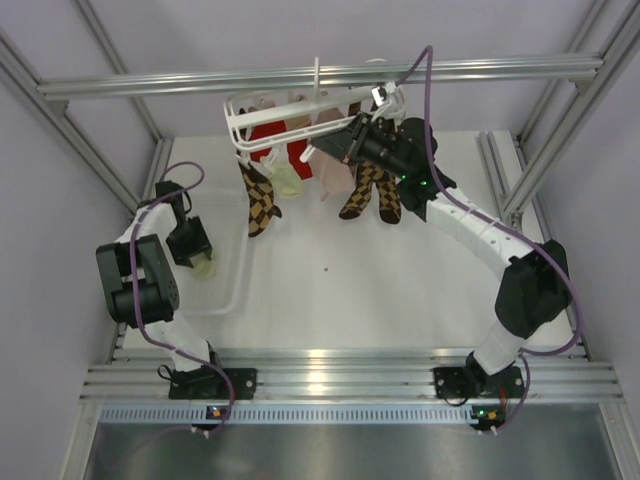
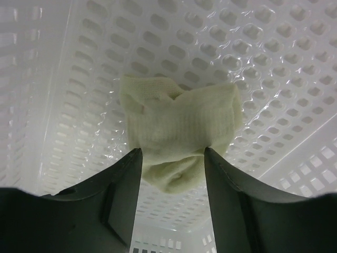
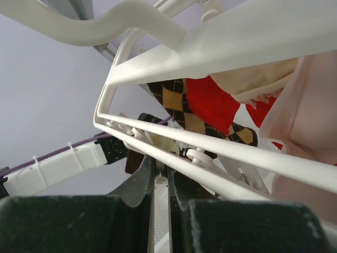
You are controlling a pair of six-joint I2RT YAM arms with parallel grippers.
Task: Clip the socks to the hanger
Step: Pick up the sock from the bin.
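Observation:
A pale cream sock (image 2: 179, 124) lies bunched in the white basket (image 2: 274, 63). Its near end sits between the fingers of my left gripper (image 2: 172, 154), which are still part open. From above, that gripper (image 1: 195, 252) hangs over the basket with the sock (image 1: 206, 268) under its tips. The white hanger (image 1: 262, 122) hangs from the top rail. A second cream sock (image 1: 288, 182) dangles from it. My right gripper (image 1: 347, 143) is up at the hanger's right part. It is shut (image 3: 160, 161), tips just under the hanger's (image 3: 253, 37) lower rail.
Brown argyle socks (image 1: 258, 200) (image 1: 368, 195), red socks (image 1: 268, 135) and a pink sock (image 1: 335, 178) hang from the hanger. The basket's rim (image 1: 240, 285) stands at the left of the table. Aluminium frame posts (image 1: 545, 150) flank both sides.

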